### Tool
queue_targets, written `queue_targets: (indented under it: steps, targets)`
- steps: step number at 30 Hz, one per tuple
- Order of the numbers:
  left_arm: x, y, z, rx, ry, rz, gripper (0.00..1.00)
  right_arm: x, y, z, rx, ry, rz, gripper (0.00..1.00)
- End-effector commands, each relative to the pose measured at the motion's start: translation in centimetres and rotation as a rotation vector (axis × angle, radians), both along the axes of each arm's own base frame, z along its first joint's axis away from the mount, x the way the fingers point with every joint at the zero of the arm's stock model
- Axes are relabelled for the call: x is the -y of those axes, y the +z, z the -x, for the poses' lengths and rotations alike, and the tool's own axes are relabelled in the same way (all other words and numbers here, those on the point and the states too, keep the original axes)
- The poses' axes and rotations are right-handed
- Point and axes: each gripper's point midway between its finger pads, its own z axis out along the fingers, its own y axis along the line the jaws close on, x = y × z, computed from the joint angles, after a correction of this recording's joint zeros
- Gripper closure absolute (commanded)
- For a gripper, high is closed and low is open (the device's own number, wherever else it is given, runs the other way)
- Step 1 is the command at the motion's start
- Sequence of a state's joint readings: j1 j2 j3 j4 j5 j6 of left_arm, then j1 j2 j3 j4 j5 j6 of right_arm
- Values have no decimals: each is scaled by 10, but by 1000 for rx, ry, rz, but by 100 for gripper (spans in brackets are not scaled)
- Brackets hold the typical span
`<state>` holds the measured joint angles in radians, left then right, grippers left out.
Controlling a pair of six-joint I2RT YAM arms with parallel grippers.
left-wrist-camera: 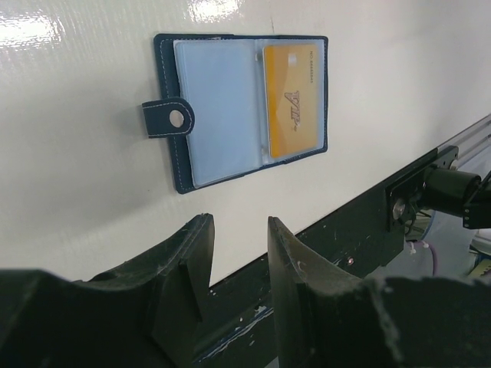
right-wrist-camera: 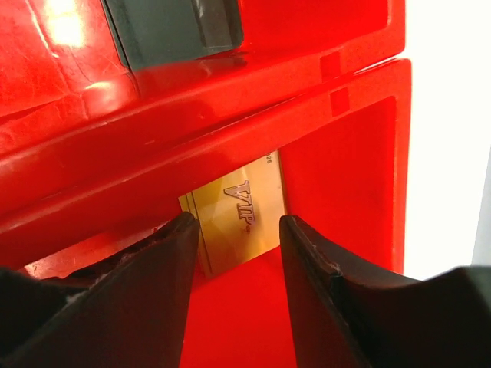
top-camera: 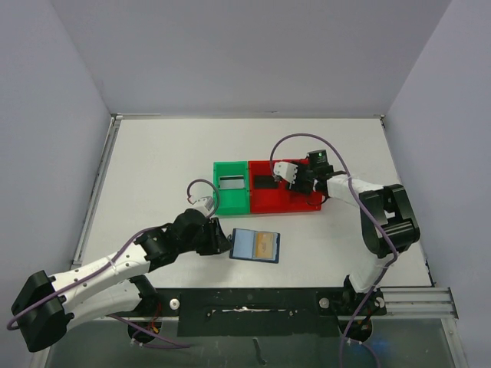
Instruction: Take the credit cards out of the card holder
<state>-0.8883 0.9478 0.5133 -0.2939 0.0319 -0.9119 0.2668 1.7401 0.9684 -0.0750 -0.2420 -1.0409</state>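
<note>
- Well, my left gripper gapes empty by the open card holder, near the glossy white desk's front edge.
- My right gripper is spread over a gold card in the red bin.
- Grey walls stand around.

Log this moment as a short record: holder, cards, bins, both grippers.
card holder: lying open on the table, apart from both bins
gold card in holder: in a pocket of the holder
red bin: right arm's fingers over it
gold card in bin: lying inside the red bin, seen between the right fingers
dark card: in the red bin, beyond a ridge
green bin: directly left of the red bin
left gripper: open, empty, short of the holder
right gripper: open, above the gold card
</note>
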Motion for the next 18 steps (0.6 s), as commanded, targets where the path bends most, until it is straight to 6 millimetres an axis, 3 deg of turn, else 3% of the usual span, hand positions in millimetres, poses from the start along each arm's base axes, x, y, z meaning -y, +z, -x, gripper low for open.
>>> queue_targets:
  steps: [1, 6, 12, 18]
  targets:
    - [10, 23, -5, 33, -11, 67, 67, 0, 6, -8, 41, -14, -26, 52]
    - [12, 25, -5, 35, -11, 83, 67, -6, 33, -12, 89, -27, -90, 51]
    - [19, 41, -9, 69, -14, 133, 65, -4, 90, -13, 209, -73, -158, 45]
    - [19, 52, -17, 102, 18, 149, 64, 1, 146, 19, 294, -122, -281, 22]
